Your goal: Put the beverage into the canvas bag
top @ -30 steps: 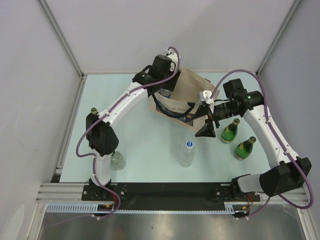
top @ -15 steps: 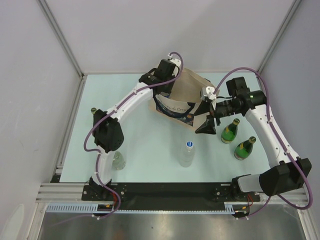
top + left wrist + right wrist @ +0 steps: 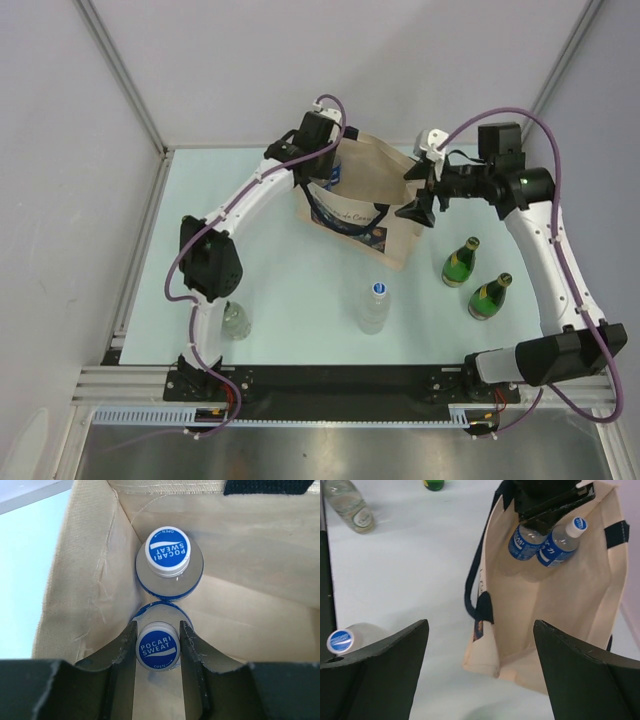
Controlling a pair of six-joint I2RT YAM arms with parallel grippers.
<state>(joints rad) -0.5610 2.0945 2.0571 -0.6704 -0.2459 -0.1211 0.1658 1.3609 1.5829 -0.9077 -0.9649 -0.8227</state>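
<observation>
The left gripper (image 3: 158, 626) reaches down into the bag (image 3: 372, 190), which stands in the upper middle of the overhead view. Its fingers (image 3: 125, 652) are clamped on the neck of a blue-capped bottle (image 3: 158, 651), upright inside the bag at the bottom of the left wrist view. A second bottle (image 3: 169, 555) stands just beside it, against the bag's wall. The right gripper (image 3: 416, 195) hovers at the bag's right edge, jaws spread wide, holding nothing. On the table (image 3: 280, 280), a clear bottle (image 3: 375, 305) stands at lower middle and two green bottles (image 3: 460, 262) at lower right.
</observation>
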